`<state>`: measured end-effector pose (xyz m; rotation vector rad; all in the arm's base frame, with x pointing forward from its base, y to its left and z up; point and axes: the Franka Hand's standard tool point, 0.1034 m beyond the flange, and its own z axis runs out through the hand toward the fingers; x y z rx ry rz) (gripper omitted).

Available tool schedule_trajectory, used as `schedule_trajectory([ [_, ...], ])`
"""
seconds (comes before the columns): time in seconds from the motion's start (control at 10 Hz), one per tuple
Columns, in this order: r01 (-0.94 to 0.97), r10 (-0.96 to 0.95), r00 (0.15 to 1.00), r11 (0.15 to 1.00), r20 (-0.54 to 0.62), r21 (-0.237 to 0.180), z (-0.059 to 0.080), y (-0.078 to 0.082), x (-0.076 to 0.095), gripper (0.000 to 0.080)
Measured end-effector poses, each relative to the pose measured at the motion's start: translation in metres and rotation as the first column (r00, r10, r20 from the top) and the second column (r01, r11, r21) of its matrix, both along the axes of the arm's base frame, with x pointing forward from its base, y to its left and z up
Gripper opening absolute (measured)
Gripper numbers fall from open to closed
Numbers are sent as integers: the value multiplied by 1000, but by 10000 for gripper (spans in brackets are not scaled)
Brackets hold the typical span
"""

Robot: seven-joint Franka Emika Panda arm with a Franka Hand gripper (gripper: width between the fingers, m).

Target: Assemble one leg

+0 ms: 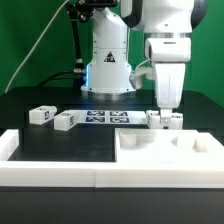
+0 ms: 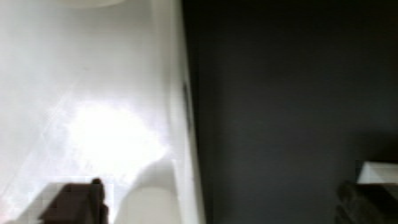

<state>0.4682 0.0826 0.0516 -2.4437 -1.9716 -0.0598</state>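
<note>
Four alike legs show in the exterior view: two at the left [image 1: 40, 115] [image 1: 66, 121] and two at the right [image 1: 155, 119] [image 1: 175, 121], all lying on the black table. My gripper [image 1: 163, 106] hangs over the back edge of the large white square panel [image 1: 165, 152], in front of the right pair. In the wrist view the gripper [image 2: 217, 205] is open and empty. Its dark fingertips [image 2: 71, 203] stand far apart, over the panel's edge [image 2: 107, 110] and the black table. A pale corner [image 2: 377, 172] by the other finger may be a leg.
The marker board [image 1: 105, 117] lies between the two pairs of legs. A raised white border [image 1: 50, 170] runs along the table's front and the exterior view's left. The robot's base [image 1: 108, 65] stands behind.
</note>
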Motion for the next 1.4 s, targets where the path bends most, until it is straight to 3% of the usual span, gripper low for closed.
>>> schedule_trajectory([
  [0.2,16,-16,1000,1000,-3,2,-2,0,0,649],
  [0.4,210,-210,978,978,-10,8,-2,0,0,649],
  [0.5,331,-331,943,943,8,35,-2,1,0,649],
  [0.6,492,-495,868,867,23,82,-4,-2,-14,649],
  [0.8,787,-791,612,606,-21,116,-7,-3,-41,649],
  [1.0,887,-889,455,448,-56,112,-7,10,-45,649],
  [1.2,980,-977,184,175,-105,91,-6,16,-44,649],
  [1.4,997,-991,27,17,-129,80,-6,20,-43,649],
])
